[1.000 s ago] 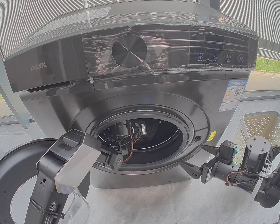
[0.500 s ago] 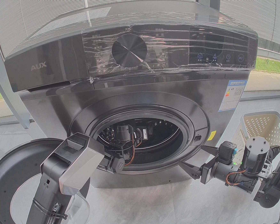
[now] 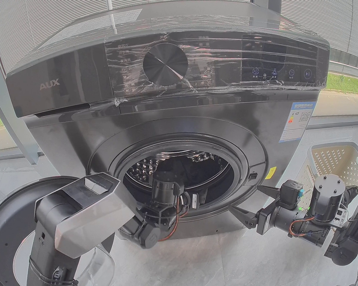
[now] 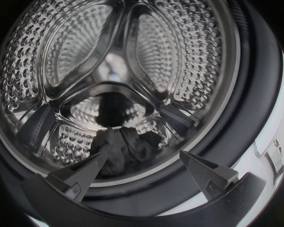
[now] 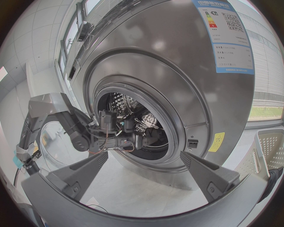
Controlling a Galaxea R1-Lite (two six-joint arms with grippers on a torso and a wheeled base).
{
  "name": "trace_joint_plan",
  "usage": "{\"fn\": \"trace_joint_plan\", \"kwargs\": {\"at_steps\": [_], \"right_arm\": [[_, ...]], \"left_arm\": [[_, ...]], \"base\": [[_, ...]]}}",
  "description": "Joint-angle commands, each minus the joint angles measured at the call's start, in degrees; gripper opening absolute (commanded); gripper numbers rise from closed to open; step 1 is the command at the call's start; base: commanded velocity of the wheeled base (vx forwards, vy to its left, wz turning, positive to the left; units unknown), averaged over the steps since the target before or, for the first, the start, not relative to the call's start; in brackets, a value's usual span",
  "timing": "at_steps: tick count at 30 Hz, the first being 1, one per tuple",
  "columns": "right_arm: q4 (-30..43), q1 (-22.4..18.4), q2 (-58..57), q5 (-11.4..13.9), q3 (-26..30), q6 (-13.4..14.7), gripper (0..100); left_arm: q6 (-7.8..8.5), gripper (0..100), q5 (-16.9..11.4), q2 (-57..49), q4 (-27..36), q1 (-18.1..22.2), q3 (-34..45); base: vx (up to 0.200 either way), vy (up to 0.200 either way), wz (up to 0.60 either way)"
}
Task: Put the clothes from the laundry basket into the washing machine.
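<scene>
Tiled floor (image 3: 221, 265), washing machine (image 3: 226, 117) facing robot

Head view from above and in front, facing down at the washing machine (image 3: 210, 122), left wrist view close at its door mouth, looking into the drum (image 4: 183, 59), right wrist view lower, off to the right, farther back, all three sharing the drum opening
</scene>
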Motion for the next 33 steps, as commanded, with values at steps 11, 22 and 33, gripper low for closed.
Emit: {"fn": "trace_joint_plan", "kwargs": {"at_steps": [11,22,33], "right_arm": [[-2.28,-1.17,-1.49,-0.61,1.25,-0.33,100],[-2.98,-1.26,-2.8,-0.97,2.92,-0.42,100],[-2.8,-6.79,-12.65,-3.51,9.86,-0.86,100]], "left_arm": [[-0.5,100,0.2,-36.23,-5.94,-11.98,38.48],[-0.5,100,-0.24,-56.98,-4.79,-7.06,52.8],[-0.06,100,0.2,-64.01,-4.97,-0.99,58.16]], "base": [[0.0,0.0,0.0],[0.0,0.0,0.0],[-0.055,0.0,0.0]]}}
